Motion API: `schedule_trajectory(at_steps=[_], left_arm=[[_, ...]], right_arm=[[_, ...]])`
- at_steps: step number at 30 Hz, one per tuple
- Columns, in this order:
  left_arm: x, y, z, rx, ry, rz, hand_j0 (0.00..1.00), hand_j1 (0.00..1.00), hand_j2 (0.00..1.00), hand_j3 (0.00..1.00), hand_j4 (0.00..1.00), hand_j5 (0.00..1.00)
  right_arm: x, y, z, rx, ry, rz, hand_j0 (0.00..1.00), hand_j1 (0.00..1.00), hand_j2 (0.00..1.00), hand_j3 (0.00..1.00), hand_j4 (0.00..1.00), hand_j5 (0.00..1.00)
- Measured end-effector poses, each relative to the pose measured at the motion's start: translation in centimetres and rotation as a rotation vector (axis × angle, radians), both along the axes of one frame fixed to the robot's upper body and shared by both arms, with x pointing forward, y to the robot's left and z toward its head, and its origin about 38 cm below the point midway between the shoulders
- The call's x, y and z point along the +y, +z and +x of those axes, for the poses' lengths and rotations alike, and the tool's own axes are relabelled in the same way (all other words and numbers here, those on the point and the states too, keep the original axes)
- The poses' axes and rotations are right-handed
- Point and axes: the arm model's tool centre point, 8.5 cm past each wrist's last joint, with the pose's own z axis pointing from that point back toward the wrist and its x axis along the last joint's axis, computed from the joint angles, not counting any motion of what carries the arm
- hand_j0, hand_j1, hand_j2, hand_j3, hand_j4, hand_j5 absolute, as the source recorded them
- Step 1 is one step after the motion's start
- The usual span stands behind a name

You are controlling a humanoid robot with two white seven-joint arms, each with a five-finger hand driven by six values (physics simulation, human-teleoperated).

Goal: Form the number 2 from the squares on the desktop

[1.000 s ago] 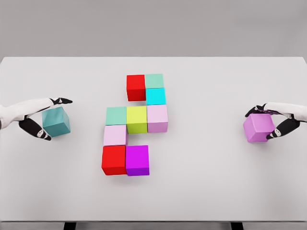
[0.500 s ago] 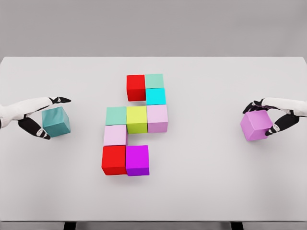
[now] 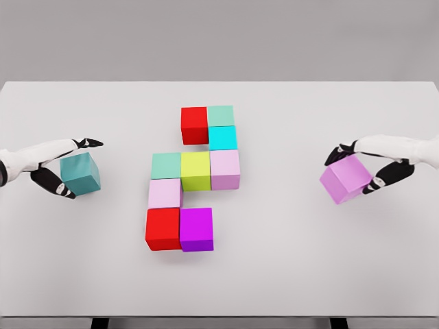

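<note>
Both forearms were cut off at the surface's (image 3: pixel 288 274) side edges. The right robot hand (image 3: pixel 362 171) gripped a tilted violet cube (image 3: pixel 345 180) near the right edge; the left robot hand (image 3: pixel 60 168) was open around a teal cube (image 3: pixel 80 174) near the left edge. Nine cubes sat mid-surface: two red, two pale pink, two mint, one cyan, one yellow-green, one magenta.

both forearms cropped, table legs (image 3: pixel 100 322) cropped
</note>
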Motion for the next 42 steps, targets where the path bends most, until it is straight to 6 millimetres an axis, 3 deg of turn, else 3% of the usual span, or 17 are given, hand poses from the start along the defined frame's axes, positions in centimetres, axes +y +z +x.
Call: schedule_trajectory(at_steps=[10,15,20,26,33,42], left_arm=[[0.3,-0.4,0.2,0.006,0.014,0.001,1.0,1.0,1.0,1.0,1.0,1.0],[0.2,-0.5,0.3,0.007,0.014,0.0,1.0,1.0,1.0,1.0,1.0,1.0],[0.2,-0.9,0.1,0.013,0.016,-0.003,0.76,0.76,0.76,0.76,0.76,0.76],[0.3,-1.0,0.0,-0.007,0.03,-0.009,0.65,0.65,0.65,0.65,0.65,0.65],[0.2,-1.0,0.1,-0.012,0.031,-0.015,0.58,0.58,0.58,0.58,0.58,0.58],[0.0,0.2,0.7,-0.044,0.033,-0.032,0.54,0.54,0.54,0.54,0.54,0.54]], right_arm=[[1.9,0.6,-0.7,-0.072,0.168,0.009,0.62,0.62,0.62,0.62,0.62,0.62],[4.2,1.6,0.0,-0.135,0.268,-0.019,0.62,0.62,0.62,0.62,0.62,0.62],[6.2,-0.2,-0.3,-0.11,0.339,-0.044,0.62,0.62,0.62,0.62,0.62,0.62],[7.0,-0.8,-0.6,-0.109,0.389,-0.042,0.62,0.62,0.62,0.62,0.62,0.62],[8.1,0.1,-0.6,-0.146,0.458,-0.025,0.62,0.62,0.62,0.62,0.62,0.62],[10.1,0.3,-0.9,-0.165,0.56,-0.006,0.62,0.62,0.62,0.62,0.62,0.62]])
